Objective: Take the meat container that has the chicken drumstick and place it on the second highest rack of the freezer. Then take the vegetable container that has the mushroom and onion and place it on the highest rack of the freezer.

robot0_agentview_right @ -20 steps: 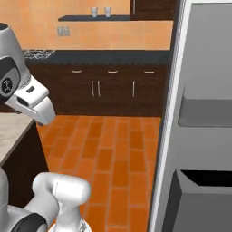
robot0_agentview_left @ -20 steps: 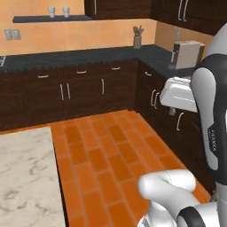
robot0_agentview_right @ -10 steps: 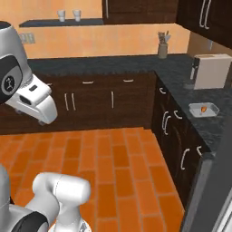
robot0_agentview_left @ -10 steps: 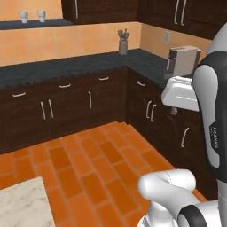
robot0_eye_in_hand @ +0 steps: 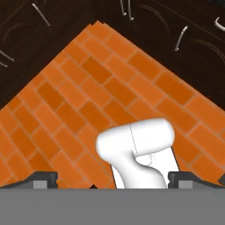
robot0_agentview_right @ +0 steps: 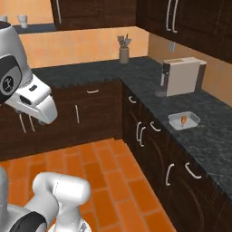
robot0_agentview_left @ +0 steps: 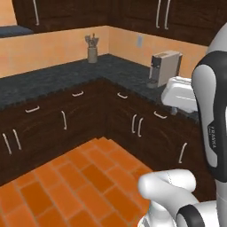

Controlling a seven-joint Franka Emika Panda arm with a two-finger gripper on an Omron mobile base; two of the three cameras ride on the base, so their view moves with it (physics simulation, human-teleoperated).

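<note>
Even, flat rendered light is reaching me everywhere, with no clear source showing. The orange floor (robot0_eye_in_hand: 88,101) is glowing bright at the centre of my hand view, while the dark cabinets (robot0_agentview_left: 133,128) are swallowing detail across the middle of both base views. Nothing is glaring; edges are looking slightly soft and pixelated, without bending.

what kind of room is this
A kitchen, rendered rather than real. Dark wood cabinets run under a dark speckled counter that turns a corner, with a utensil holder and a boxy countertop appliance on it, and an orange tiled floor.
</note>
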